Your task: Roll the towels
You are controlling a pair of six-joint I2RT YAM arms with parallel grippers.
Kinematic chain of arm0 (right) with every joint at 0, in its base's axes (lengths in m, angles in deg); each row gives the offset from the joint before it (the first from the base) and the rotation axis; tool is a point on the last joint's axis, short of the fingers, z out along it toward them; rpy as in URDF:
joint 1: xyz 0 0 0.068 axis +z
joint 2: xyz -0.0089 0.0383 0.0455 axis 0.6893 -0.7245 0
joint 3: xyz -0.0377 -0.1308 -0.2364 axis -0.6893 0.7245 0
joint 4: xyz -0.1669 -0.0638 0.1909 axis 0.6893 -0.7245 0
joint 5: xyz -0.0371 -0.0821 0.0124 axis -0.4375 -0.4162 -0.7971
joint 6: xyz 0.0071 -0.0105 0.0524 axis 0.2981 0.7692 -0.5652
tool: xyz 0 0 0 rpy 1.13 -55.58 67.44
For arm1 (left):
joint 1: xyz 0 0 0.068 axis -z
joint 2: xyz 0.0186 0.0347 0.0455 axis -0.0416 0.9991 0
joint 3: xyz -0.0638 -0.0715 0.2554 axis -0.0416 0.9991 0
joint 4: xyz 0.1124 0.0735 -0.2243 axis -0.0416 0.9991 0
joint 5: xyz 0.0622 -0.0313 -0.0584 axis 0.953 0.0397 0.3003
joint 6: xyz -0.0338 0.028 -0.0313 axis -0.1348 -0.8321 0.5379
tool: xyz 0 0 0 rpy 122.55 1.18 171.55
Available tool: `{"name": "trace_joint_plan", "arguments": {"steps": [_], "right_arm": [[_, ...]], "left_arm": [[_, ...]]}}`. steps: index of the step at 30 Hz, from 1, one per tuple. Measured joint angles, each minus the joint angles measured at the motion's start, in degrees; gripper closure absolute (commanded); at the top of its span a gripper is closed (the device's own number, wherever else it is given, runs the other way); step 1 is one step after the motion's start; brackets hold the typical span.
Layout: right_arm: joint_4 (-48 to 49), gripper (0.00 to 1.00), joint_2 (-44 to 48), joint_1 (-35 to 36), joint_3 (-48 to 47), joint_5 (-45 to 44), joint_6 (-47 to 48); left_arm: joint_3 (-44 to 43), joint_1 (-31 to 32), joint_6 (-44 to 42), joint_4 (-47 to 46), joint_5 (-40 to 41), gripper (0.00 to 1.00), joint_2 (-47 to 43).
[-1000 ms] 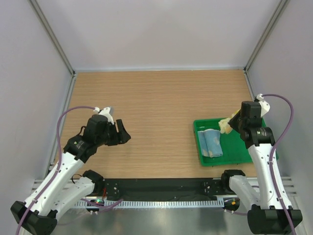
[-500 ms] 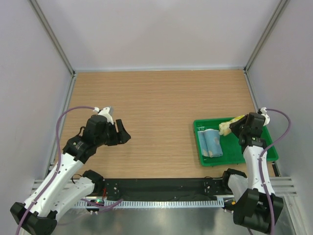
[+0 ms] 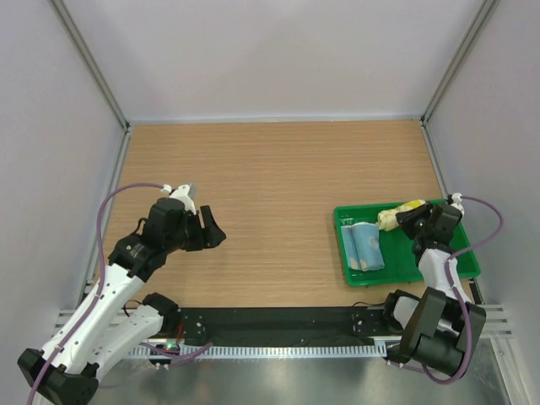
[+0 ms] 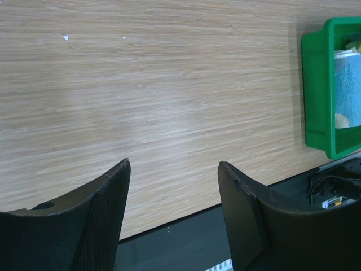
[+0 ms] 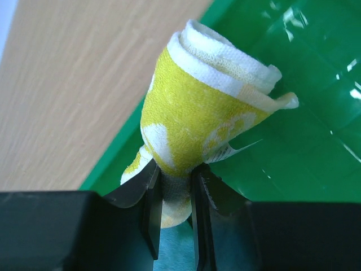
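**Top view.** Pale walls close the light wooden table [image 3: 278, 177] on its left, far and right edges. Most of the board lies open between your two arms. One green plastic tray [image 3: 341, 240] sits toward the right near corner, close to the right wall. You have two towels. One light blue dotted cloth roll [image 3: 365, 245] lies inside the tray near its left wall. One pale yellow cloth roll with lime-green patches [image 3: 395, 216] is at the tray's far rim. Your right gripper [image 3: 410, 221] holds the yellow roll around its middle. Your left gripper [image 3: 211, 231] hangs over bare wood, well apart from the tray.

**Left wrist view.** Two black, textured fingers [image 4: 107, 214] stand wide apart with nothing between them, above fine straight wood grain. The tray's thick glossy rim [image 4: 316, 84] and part of the blue roll [image 4: 347, 79] show at the right edge.

**Right wrist view.** Two narrow fingers [image 5: 149, 209] pinch the yellow roll [image 5: 192, 113] around its middle. Its terry layers spiral and flare like a cone. The glossy, grid-moulded tray floor [image 5: 304, 158] lies beneath, with wood [image 5: 73, 84] beyond its rim. You cannot tell whether the roll rests on the tray.
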State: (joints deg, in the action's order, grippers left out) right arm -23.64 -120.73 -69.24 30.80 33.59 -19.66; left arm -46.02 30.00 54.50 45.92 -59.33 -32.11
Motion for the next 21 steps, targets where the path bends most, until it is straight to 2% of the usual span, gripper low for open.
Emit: {"name": "trace_joint_plan", "arguments": {"steps": [5, 11, 19, 21], "right_arm": [[-0.26, 0.99, -5.27, -0.07, 1.79, -0.04, -0.59], [-0.66, 0.99, -6.64, -0.07, 1.6, -0.83, -1.7], [0.42, 0.99, -14.99, -0.07, -2.43, -0.17, -2.56], [0.39, 0.95, -15.91, -0.07, -3.15, 0.2, -2.56]], "left_arm": [[0.0, 0.0, -0.04, -0.02, -0.04, 0.36, 0.0], [0.0, 0.0, -0.15, -0.04, -0.04, 0.36, -0.04], [0.0, 0.0, -0.5, -0.04, -0.04, 0.36, -0.04], [0.0, 0.0, -0.59, -0.04, -0.04, 0.36, -0.04]]}}
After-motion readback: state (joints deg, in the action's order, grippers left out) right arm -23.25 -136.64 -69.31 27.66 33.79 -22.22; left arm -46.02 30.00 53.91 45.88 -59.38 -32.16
